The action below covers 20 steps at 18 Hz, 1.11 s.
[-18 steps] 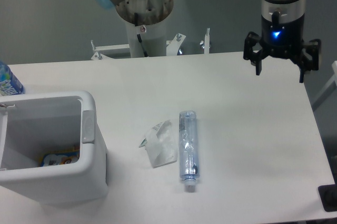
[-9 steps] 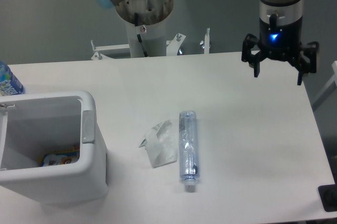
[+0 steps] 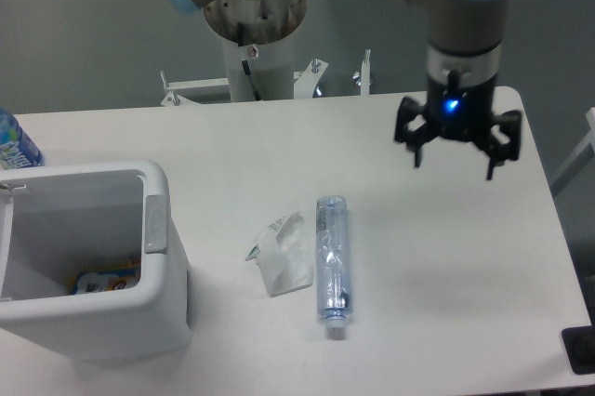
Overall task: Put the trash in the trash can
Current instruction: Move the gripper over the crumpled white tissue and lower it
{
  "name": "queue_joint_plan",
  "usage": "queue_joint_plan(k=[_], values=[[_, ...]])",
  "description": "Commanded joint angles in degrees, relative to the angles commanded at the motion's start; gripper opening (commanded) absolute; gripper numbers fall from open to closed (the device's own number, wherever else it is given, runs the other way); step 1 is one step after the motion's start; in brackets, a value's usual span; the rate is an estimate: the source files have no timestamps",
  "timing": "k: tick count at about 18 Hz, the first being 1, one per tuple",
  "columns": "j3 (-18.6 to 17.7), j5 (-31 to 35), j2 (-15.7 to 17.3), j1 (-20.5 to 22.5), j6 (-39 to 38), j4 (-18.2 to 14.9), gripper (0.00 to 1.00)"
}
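While hovering: my gripper [image 3: 454,140] hangs with fingers spread, empty, near the desk's far right edge.
Bottle [image 3: 331,263]: toward the near-left of me, long axis far-to-near.
Wrapper [image 3: 283,254]: just left of it.

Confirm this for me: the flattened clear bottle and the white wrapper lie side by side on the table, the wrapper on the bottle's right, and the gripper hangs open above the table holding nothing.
One detail is wrong. The camera view shows the white wrapper on the left of the flattened clear bottle, not its right. The rest holds: both lie side by side on the table, and the gripper hangs open, jaws empty.
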Motion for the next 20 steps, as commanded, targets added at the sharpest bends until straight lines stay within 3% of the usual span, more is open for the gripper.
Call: queue_joint_plan(k=[6,13,18,20], values=[[-5.10,-4.67,-1.31,-2.28,-1.49,0.26,1.00],[-5.72,-8.19,-6.76,-7.65,-10.03,0.70,1.00],[-6.95,-7.75,-9.22,-10.11,-11.96,3.51,1.00],[-8.35,-6.00,-10.46,-11.07,-13.27,7.54,1.00]])
